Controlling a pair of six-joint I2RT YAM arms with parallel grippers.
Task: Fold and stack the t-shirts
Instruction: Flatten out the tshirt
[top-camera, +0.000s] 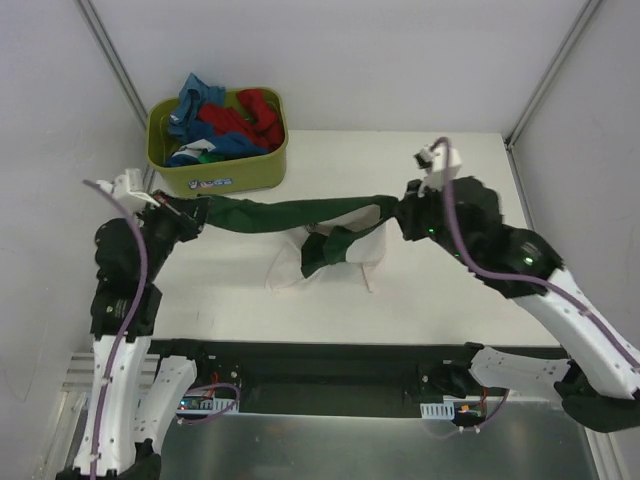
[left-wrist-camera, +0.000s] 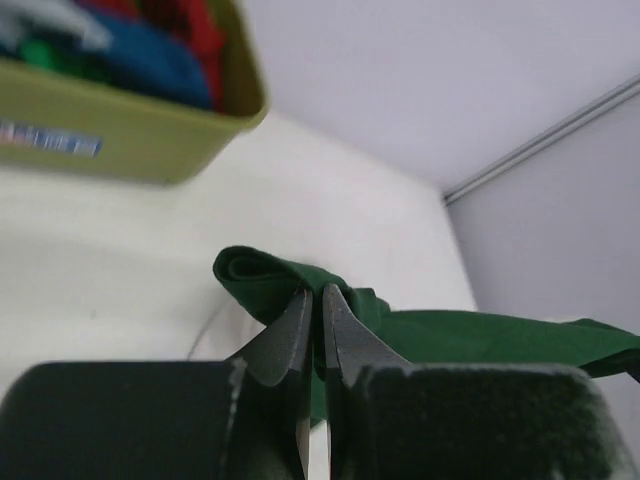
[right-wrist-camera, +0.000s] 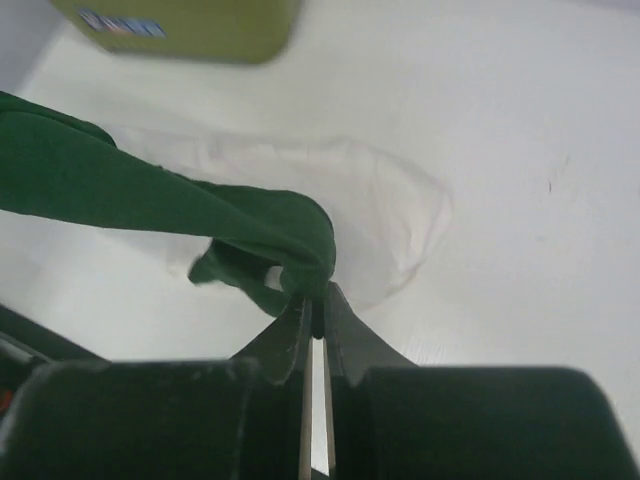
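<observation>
From above, the cream-and-green t-shirt (top-camera: 290, 214) is held stretched above the table (top-camera: 450, 290) between left gripper (top-camera: 197, 215) and right gripper (top-camera: 403, 213), its print hidden in folds. In the left wrist view, jaws are pinched onto green cloth; the tub (left-wrist-camera: 120, 140) is blurred. In the right wrist view, a green fold is clamped likewise.

Matt cloth t-shirt (top-camera: 290, 213) — plastic tub (top-camera: 255, 172)
</observation>
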